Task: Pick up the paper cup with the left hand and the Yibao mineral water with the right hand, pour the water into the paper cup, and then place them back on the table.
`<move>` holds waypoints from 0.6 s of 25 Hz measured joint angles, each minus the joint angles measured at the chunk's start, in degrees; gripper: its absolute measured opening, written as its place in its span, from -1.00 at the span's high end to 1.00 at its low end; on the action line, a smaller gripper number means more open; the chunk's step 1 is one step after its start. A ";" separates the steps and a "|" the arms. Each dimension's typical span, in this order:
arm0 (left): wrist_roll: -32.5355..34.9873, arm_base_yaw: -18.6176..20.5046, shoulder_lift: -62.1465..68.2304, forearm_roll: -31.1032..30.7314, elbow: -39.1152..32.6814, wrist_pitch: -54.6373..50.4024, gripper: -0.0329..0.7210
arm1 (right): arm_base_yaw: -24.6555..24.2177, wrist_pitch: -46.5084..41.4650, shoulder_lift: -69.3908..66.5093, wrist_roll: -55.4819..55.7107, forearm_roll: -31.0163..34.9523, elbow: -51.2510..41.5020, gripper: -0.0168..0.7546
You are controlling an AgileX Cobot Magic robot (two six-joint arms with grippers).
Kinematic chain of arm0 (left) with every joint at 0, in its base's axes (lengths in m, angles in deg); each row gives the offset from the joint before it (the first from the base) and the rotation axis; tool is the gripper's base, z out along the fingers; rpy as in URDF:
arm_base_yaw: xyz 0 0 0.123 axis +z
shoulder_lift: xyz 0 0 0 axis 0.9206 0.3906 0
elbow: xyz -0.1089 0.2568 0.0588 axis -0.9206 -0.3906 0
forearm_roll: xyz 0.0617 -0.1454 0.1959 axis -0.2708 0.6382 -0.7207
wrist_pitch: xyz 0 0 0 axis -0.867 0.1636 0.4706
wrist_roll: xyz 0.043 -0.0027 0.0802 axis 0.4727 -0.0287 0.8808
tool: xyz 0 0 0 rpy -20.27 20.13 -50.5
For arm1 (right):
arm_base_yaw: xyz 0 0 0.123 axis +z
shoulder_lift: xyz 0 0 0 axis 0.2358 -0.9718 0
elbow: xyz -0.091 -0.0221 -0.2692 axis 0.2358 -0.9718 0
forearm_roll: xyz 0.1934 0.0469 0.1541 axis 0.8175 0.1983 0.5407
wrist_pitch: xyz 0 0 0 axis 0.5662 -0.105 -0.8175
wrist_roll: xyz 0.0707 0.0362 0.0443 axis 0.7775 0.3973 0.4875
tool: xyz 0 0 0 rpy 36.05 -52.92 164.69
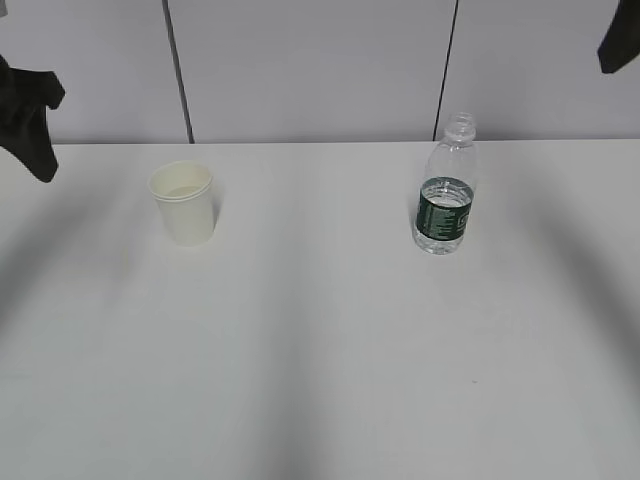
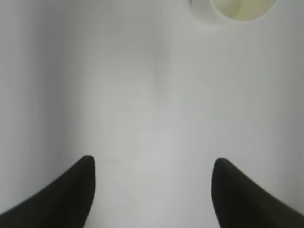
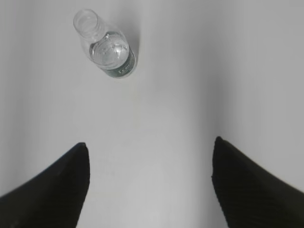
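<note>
While both claws gape empty | paper cup (image 1: 182, 203), Yibao mineral water (image 1: 444, 186) upright, well apart.

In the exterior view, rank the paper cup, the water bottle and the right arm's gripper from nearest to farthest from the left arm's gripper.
Measured from the left gripper at the upper left edge:
1. The paper cup, left of centre on the table.
2. The Yibao mineral water, right of centre, upright and uncapped.
3. The right gripper, only partly visible in the upper right corner.
</note>
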 joint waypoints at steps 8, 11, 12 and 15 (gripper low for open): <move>0.05 0.00 -11.33 -1.00 -11.88 0.00 -0.32 | 0.00 -0.08 13.19 0.00 0.13 -12.56 -0.56; 0.10 0.00 -15.91 -1.48 -16.72 0.00 -0.32 | 0.00 -0.08 16.89 0.36 0.27 -17.44 -0.56; 0.10 0.00 -17.21 -1.55 -18.42 -0.01 -0.32 | 0.00 -0.08 17.84 0.36 0.27 -19.15 -0.56; 0.11 0.00 -22.22 -1.95 -23.16 -0.01 -0.32 | 0.00 -0.08 20.87 0.48 0.27 -23.59 -0.56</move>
